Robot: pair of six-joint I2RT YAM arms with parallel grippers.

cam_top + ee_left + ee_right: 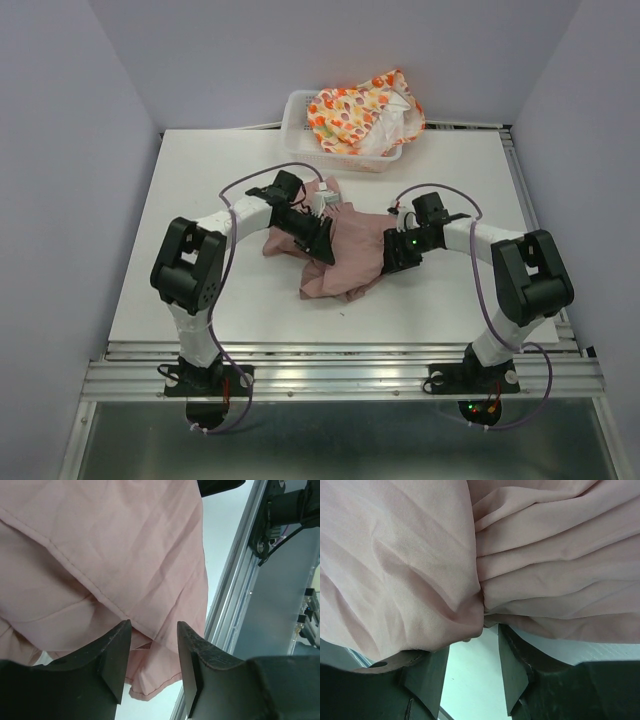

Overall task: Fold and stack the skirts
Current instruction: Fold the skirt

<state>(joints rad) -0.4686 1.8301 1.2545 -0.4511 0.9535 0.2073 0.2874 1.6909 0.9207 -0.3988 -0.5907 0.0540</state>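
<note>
The dusty pink skirt (345, 255) lies crumpled in the middle of the white table (200, 200), between my two grippers. My left gripper (322, 245) is at its left side. In the left wrist view its jaws (152, 627) stand apart over the pink skirt (110, 555), a hemmed corner showing between the fingers. My right gripper (388, 255) is at the skirt's right edge. Seen from the right wrist, this gripper (470, 640) is open and bunched folds of the skirt (420, 570) lie over the left fingertip. The printed cream skirt (355, 110) sits heaped in the basket.
The white mesh basket (297, 100) stands at the table's back edge, centre-right. Metal rails (340, 365) run along the near edge, also showing in the left wrist view as rails (235, 590). Grey walls close in on both sides.
</note>
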